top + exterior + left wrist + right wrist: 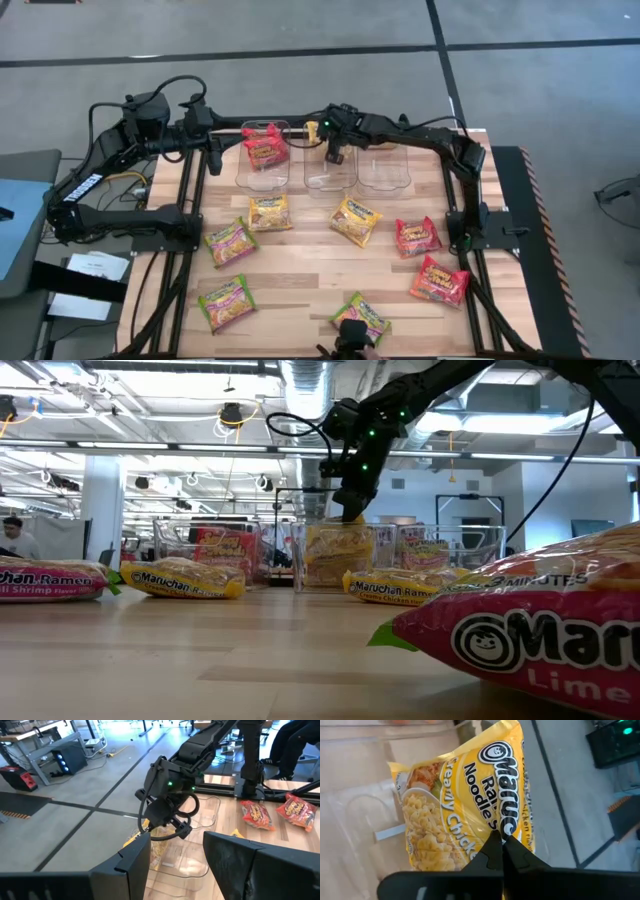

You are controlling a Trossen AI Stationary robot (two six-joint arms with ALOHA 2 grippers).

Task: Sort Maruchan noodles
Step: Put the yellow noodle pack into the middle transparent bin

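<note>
The right gripper (337, 152) hangs over the middle bin (331, 170) of three clear bins at the far edge of the worktop (300, 270). Its jaws are pressed together on the edge of a yellow noodle packet (465, 810), which dangles below them into the bin mouth. The right wrist view shows the jaws meeting at the packet's rim, with the printed face hanging flat beyond them.

The left gripper (175, 865) waits off the worktop's far left corner, jaws spread and empty, facing the right arm.

Handling, judged from appearance:
- The packet looks light; a pinch at one edge carries it without visible sag.
- The wrapper is glossy film and probably slippery. Grip on the crimped seam, not the smooth face.
- The noodle block inside is likely brittle. Avoid squeezing across the middle.

Other packets lie flat on the worktop, well apart from both sets of jaws: two more yellow packets (356, 220), red packets (417, 236) on the right arm's side, and green-and-pink packets (230, 241) on the left arm's side. A red packet (265, 146) already sits in the left bin (262, 170). The third bin (384, 170) appears empty.
</note>
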